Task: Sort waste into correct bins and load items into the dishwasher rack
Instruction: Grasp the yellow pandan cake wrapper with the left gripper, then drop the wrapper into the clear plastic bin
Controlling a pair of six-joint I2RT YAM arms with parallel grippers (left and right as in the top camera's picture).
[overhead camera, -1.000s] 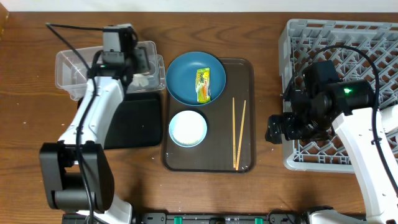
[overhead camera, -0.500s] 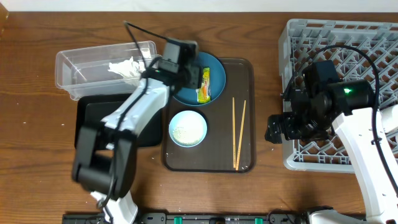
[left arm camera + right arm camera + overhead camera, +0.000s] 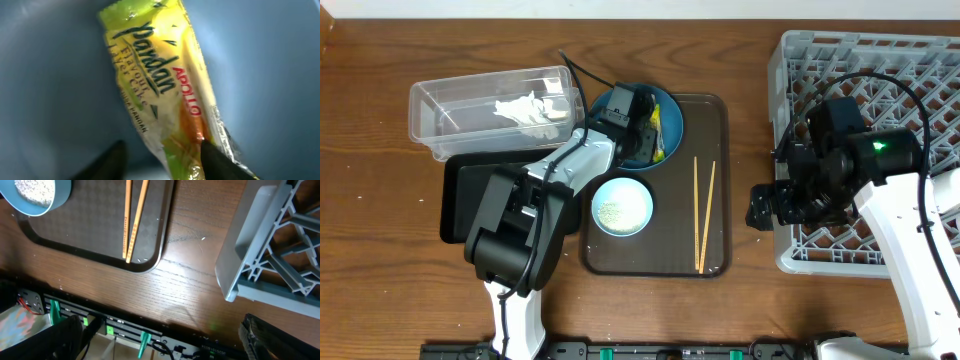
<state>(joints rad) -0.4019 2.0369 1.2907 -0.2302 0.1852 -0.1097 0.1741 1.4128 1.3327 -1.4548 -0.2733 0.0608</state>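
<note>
The yellow-green snack wrapper (image 3: 160, 90) lies in the large blue bowl-plate (image 3: 620, 150) at the back of the brown tray. My left gripper (image 3: 642, 122) is down over it. In the left wrist view the wrapper passes between my left gripper's (image 3: 162, 152) dark fingers. The right finger (image 3: 220, 162) touches it, and a gap remains at the left one, so the gripper is still closing. Crumpled white tissue (image 3: 525, 108) sits in the clear tub (image 3: 440, 105). The white bowl (image 3: 622, 207) holds rice grains. Two chopsticks (image 3: 703, 215) lie beside it. My right gripper (image 3: 765, 210) hangs wide open and empty beside the dishwasher rack (image 3: 880, 70).
The brown serving tray (image 3: 715, 255) carries the plate, bowl and chopsticks. A shallow black tray (image 3: 465, 200) lies in front of the clear tub. The right wrist view shows the table's front edge (image 3: 150, 320), the rack's corner (image 3: 240, 275) and the chopstick tips (image 3: 129, 250).
My left arm swung right from the clear tub, leaving the tissue inside, and came down on the blue plate. Its jaws have narrowed around the wrapper. The right arm has not moved.
</note>
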